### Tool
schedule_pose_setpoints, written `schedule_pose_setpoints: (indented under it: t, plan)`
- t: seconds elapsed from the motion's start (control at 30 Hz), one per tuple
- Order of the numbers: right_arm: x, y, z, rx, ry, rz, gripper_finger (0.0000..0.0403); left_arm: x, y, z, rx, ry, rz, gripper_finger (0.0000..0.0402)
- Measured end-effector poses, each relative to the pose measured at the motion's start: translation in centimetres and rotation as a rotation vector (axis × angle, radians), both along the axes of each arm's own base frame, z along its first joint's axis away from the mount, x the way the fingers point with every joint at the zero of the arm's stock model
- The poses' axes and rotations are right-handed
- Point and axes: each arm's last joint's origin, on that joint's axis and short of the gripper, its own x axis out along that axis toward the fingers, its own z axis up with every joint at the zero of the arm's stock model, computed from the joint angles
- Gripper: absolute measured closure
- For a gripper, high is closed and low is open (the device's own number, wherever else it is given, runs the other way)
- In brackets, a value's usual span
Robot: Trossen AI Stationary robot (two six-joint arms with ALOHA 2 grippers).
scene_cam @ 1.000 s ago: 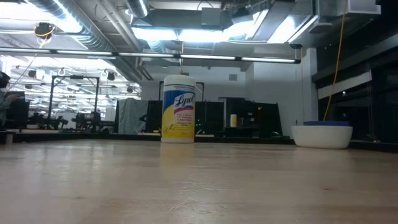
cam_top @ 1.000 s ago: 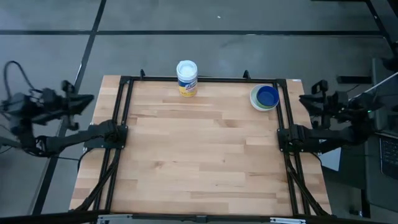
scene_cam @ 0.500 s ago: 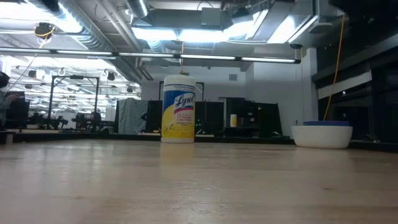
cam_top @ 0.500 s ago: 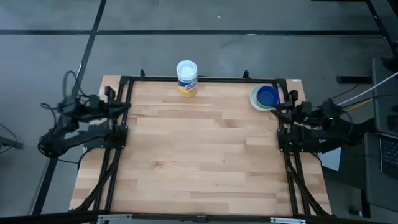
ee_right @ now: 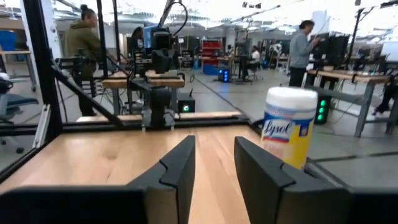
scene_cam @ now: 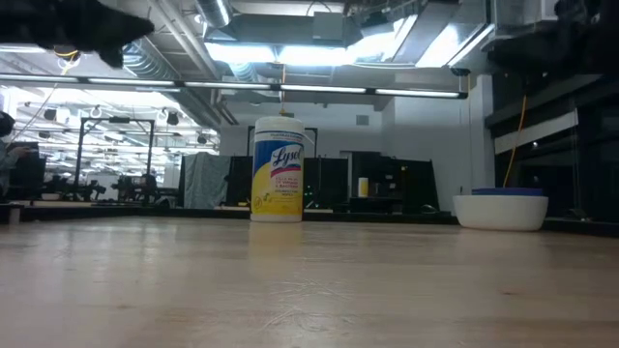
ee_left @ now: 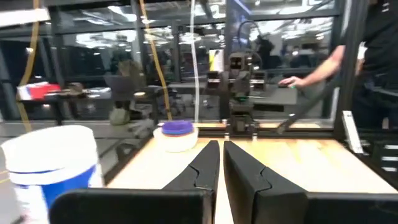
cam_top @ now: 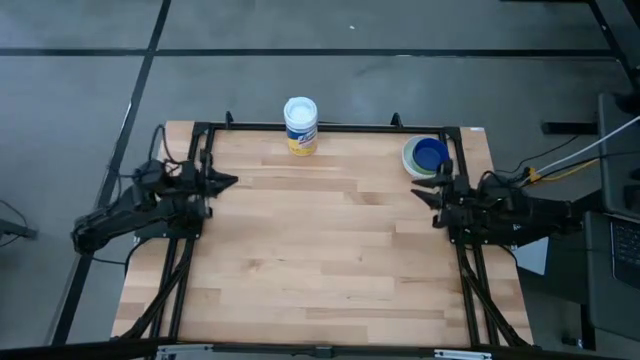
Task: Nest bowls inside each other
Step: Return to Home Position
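Observation:
The bowls [cam_top: 425, 157] sit nested in one stack at the table's far right corner. The white bowl is outermost, a green rim shows inside it, and a dark blue bowl lies on top. The stack's white base [scene_cam: 501, 213] rests on the wood, and it also shows in the left wrist view [ee_left: 177, 135]. My left gripper [cam_top: 228, 181] hangs shut over the table's left edge, level and pointing right. My right gripper [cam_top: 418, 195] hangs open over the right edge, just nearer than the stack, pointing left. Its fingers [ee_right: 214, 142] have nothing between them.
A white wipes canister [cam_top: 300, 125] with a yellow label stands at the middle of the far edge [scene_cam: 278, 169]. A black frame [cam_top: 200, 200] runs along both side edges and the far edge. People stand at benches in the room behind.
Both arms have folded in from outside the table and come down. My left gripper has swung toward the table's right, over the left edge. My right gripper has swung toward the table's left, over the right edge beside the bowls. The bowls and canister have kept still.

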Motion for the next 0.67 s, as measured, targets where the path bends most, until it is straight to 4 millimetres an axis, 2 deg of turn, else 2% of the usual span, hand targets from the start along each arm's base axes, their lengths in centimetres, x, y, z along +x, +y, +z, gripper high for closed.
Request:
schedule_pose_setpoints:
  t: [0.3,0.47,0.67]
  plan:
    - [0.9,0.1,-3.0,0.011,0.084,0.051,0.0296,2.6,0.6,-6.2,-0.002,-0.023,-0.038,0.0384]
    - [1.4,0.1,-4.4,0.015,0.087,0.056,0.0290,2.7,0.6,-7.1,0.013,0.058,0.029,0.0384]
    - [1.6,0.2,-4.7,0.005,0.064,0.076,0.0284,2.9,0.2,-7.2,0.034,0.072,0.029,0.0384]
